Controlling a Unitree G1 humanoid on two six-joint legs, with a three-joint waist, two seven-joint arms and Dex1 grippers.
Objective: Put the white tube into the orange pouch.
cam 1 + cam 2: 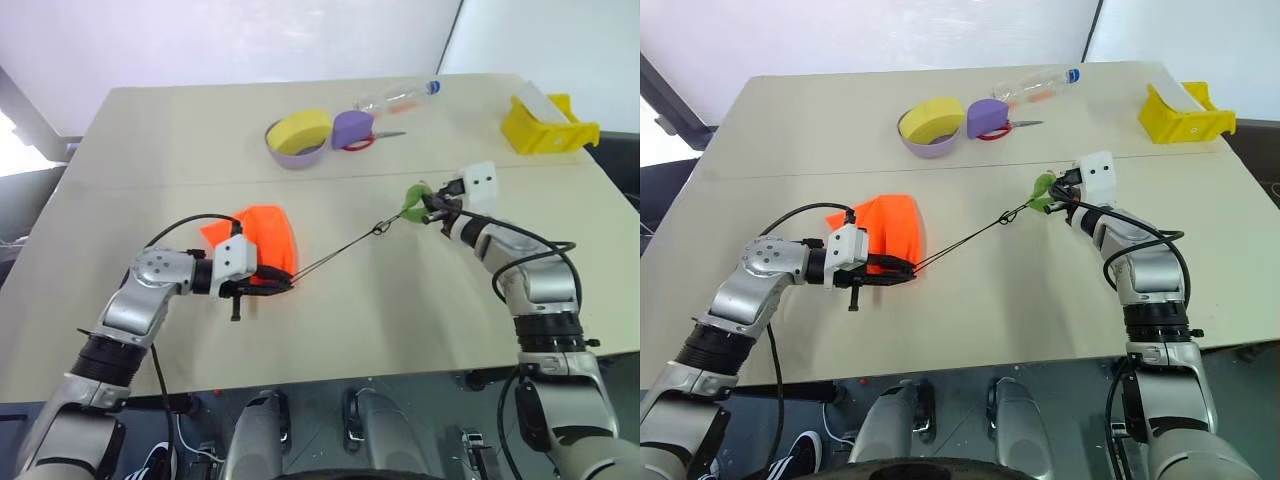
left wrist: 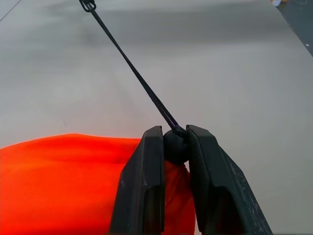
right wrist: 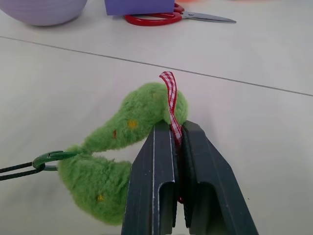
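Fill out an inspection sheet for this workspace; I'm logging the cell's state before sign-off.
Surface: beige table, seam running across it.
Job's things: orange pouch lying bunched; its black cord stretched taut to a green plush charm. White tube: nothing seen.
Clutter: lilac bowl holding a yellow sponge, purple block, red-handled scissors, clear bottle, yellow holder.
End effectors: left end effector shut on the cord's knot at the pouch mouth; right end effector shut on the charm's checked ribbon.
Cables: black leads looped along both forearms.
Surroundings: pale wall beyond the table.
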